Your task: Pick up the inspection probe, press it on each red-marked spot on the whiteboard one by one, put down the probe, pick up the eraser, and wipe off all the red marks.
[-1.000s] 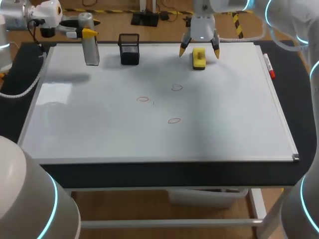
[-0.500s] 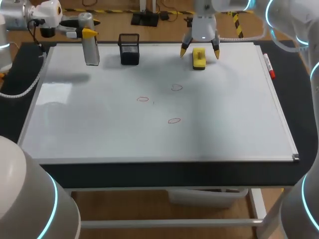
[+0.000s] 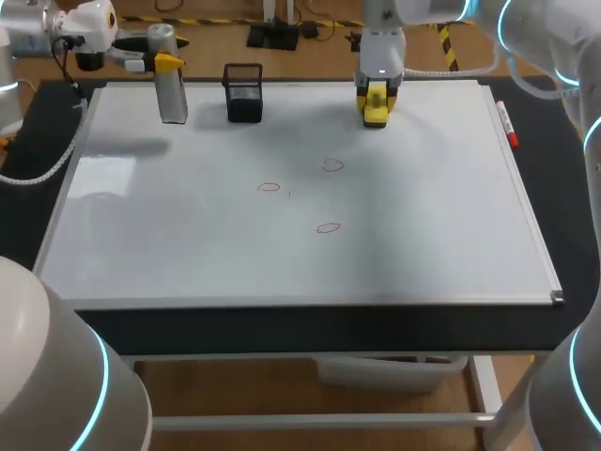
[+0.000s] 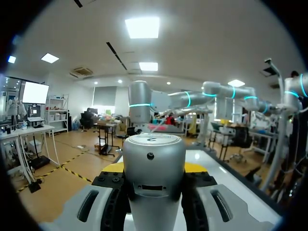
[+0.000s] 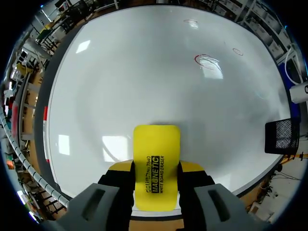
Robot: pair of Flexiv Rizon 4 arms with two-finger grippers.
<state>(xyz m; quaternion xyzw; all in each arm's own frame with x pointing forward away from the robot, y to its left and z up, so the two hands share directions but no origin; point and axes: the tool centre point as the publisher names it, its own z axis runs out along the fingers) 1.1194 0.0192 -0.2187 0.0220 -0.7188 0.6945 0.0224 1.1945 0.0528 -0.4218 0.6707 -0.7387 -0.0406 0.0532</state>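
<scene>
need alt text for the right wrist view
The right pincer grips a yellow eraser from both sides on the whiteboard. Ahead of it are three small red marks, and a black mesh cup stands off to one side.

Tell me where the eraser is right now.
In the head view the yellow eraser lies at the far edge of the whiteboard, right of the black mesh cup, clamped between the fingers of the right gripper.
</scene>
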